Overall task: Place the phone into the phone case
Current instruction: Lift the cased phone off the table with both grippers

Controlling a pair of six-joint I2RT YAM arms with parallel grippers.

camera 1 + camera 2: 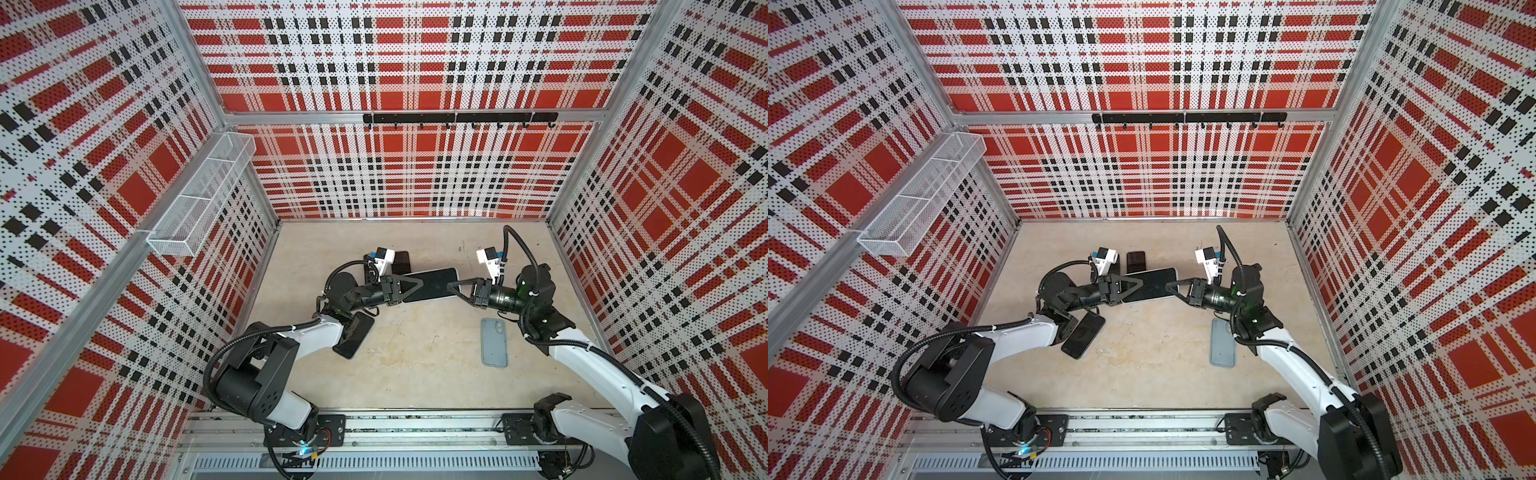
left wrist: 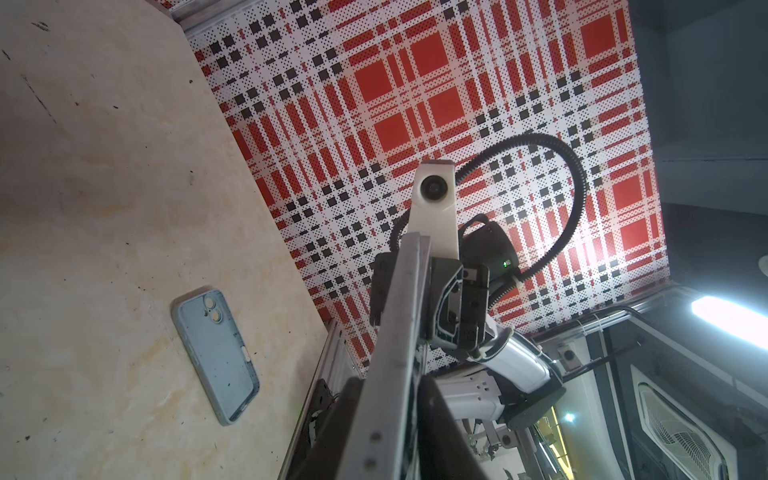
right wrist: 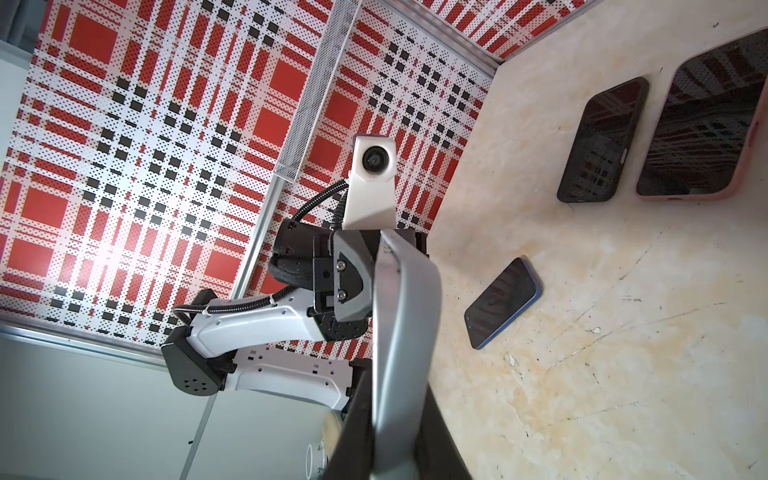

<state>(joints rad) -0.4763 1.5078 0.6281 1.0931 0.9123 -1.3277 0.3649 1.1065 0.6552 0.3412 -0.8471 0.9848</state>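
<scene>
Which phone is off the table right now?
The silver-edged phone in the middle: right tool grips one end, left tool is closing on the other. The blue phone and black phone lie flat on the table.

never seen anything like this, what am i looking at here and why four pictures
Two robot arms work inside a checked booth. Two pictures look down from overhead, nearly identical; the other two come from a camera on each arm's wrist. The right gripper pinches one end of a phone, holding it off the table, while the left gripper closes on the other end. On the table lie a blue-grey phone case, a black phone, a pink-edged phone and a blue-edged phone.
</scene>
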